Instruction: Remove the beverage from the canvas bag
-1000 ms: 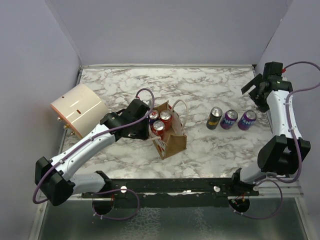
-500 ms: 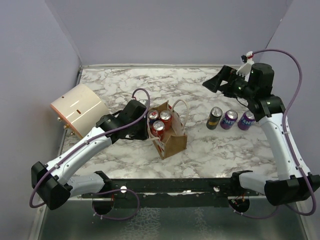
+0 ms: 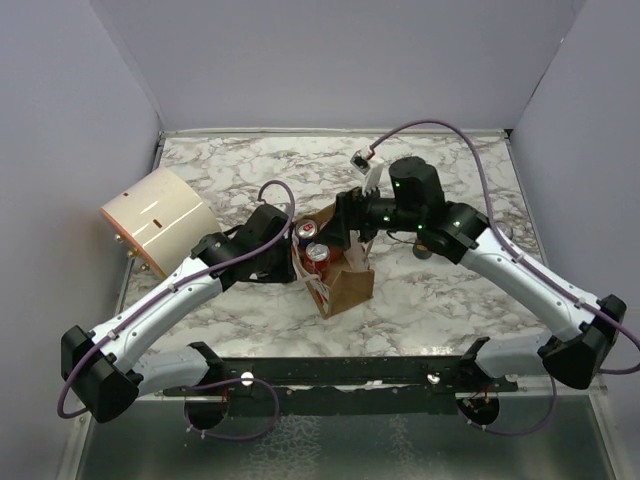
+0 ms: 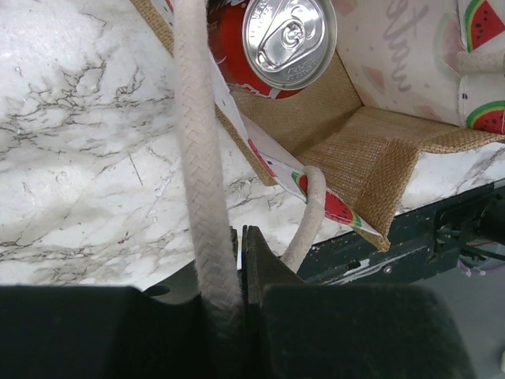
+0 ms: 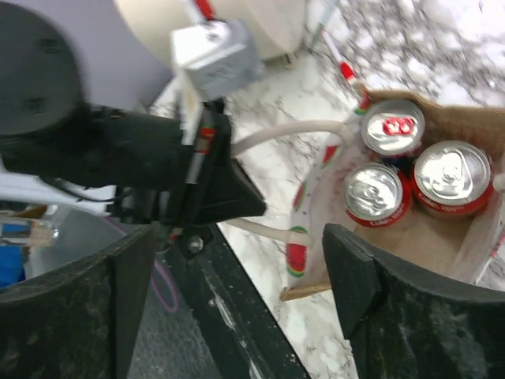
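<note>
The small brown canvas bag (image 3: 350, 285) stands open mid-table and holds three red-rimmed beverage cans (image 5: 377, 195). Two of them show in the top view (image 3: 317, 253); my right gripper hides the third. My left gripper (image 3: 288, 250) is at the bag's left side, shut on a white rope handle (image 4: 201, 158) that runs up between its fingers. A red can (image 4: 280, 39) and the bag's watermelon-print lining (image 4: 347, 142) lie just beyond it. My right gripper (image 3: 345, 225) hovers open above the bag's far edge; in its wrist view (image 5: 237, 300) the jaws stand wide apart, with the cans off to the upper right.
A large cream cylinder (image 3: 158, 218) lies at the left of the marble table (image 3: 440, 300). The black front rail (image 3: 350, 370) runs along the near edge. My right arm (image 3: 500, 260) spans the right half of the table.
My right arm has swung from the far right corner leftward and now holds its open gripper over the bag, covering the cans standing on the table. My left gripper keeps hold of the handle.
</note>
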Available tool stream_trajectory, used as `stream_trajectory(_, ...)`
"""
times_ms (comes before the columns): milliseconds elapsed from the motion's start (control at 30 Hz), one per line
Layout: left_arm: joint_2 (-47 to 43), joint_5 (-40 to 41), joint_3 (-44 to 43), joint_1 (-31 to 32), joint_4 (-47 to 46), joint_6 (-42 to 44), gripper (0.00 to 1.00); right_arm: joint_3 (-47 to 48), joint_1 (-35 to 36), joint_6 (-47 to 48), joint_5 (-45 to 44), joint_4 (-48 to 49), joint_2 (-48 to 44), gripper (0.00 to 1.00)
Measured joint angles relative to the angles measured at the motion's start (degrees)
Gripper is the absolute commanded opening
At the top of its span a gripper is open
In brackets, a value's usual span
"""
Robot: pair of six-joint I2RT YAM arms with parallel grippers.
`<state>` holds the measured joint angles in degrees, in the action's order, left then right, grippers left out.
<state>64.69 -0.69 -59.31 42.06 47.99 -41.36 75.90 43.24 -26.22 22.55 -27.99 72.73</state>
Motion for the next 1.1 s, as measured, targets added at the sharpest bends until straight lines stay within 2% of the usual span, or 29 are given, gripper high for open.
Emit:
stream_trajectory(67,-0.15,0.2,0.15,0.0,0.07,-0.72,0.1,0.09,1.07,-0.09,-2.54,-0.59,2.8,0.75)
stream_trajectory(233,-0.39,1.33,0.2,0.0,0.2,-1.73,0.1,0.13,1.44,-1.18,-6.8,-3.17,10.34,0.71)
stream_trajectory(500,-0.39,2.32,0.17,0.0,0.74,-2.67,0.1,6.45,2.78,0.0,-15.04,-11.61,21.7,0.83)
stream_trajectory(900,-0.98,2.95,0.22,0.0,0.66,-4.42,0.1,9.4,8.74,-3.1,-28.55,-15.76,28.55,0.9)
stream_trajectory(1100,-1.01,3.13,0.22,0.0,0.68,-4.42,0.1,11.72,10.36,-3.72,-31.36,-16.22,33.4,0.9)
